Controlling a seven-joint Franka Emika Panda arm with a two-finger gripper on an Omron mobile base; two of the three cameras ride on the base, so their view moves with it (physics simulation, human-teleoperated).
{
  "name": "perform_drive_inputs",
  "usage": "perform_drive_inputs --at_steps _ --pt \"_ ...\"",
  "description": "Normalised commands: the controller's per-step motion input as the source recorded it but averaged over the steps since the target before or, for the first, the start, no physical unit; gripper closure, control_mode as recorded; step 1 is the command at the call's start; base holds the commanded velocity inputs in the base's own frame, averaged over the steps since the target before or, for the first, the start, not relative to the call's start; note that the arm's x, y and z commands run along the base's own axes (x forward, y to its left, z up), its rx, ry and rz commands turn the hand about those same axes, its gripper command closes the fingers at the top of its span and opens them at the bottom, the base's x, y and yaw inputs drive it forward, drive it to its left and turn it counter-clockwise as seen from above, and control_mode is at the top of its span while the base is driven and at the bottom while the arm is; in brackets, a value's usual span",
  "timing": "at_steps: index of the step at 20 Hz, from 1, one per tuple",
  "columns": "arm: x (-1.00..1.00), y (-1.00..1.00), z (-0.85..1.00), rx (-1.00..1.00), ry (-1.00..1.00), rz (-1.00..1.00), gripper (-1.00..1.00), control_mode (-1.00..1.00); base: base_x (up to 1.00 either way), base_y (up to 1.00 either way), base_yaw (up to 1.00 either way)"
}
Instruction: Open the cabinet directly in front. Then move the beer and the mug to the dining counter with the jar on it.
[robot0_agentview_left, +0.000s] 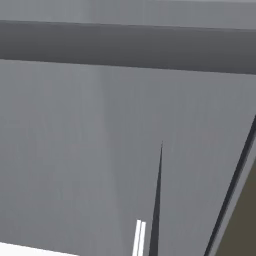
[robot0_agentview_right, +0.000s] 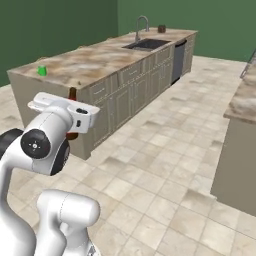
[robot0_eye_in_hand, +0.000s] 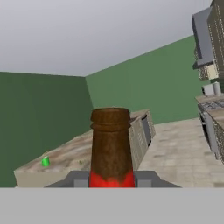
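Note:
My gripper (robot0_eye_in_hand: 111, 181) is shut on the beer (robot0_eye_in_hand: 110, 144), a dark brown bottle with a red band, held upright by its neck. In the right base view the beer (robot0_agentview_right: 73, 94) shows partly behind my white hand, in the air just short of the near end of the dining counter (robot0_agentview_right: 95, 59). The green mug (robot0_agentview_right: 42, 71) stands on that end of the marble top, also seen as the mug (robot0_eye_in_hand: 45, 161) ahead on the left. The dark jar (robot0_agentview_right: 161, 28) sits at the far end, past the sink (robot0_agentview_right: 147, 44) and faucet (robot0_agentview_right: 140, 24). The cabinet is out of view.
A second marble worktop (robot0_agentview_right: 243, 100) stands to the right, across a wide strip of tiled floor (robot0_agentview_right: 160, 165). A stove (robot0_eye_in_hand: 214, 105) and wall units line the right of the hand view. Flat grey panels (robot0_agentview_left: 100, 150) sit close in front of the left base view.

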Motion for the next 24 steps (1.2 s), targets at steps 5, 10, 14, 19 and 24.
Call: perform_drive_inputs --at_steps 5,10,14,19,24 --pt "0.0 0.0 0.0 0.0 0.0 0.0 1.0 1.0 0.16 0.95 -0.29" --pt "0.0 0.0 0.0 0.0 0.0 0.0 1.0 1.0 0.52 0.87 -0.23" --pt "0.0 0.0 0.0 0.0 0.0 0.0 1.0 1.0 1.0 0.58 -0.01" --pt "0.0 0.0 0.0 0.0 0.0 0.0 1.0 1.0 0.93 0.32 0.12" --pt "0.0 0.0 0.0 0.0 0.0 0.0 1.0 1.0 0.69 0.32 0.25"
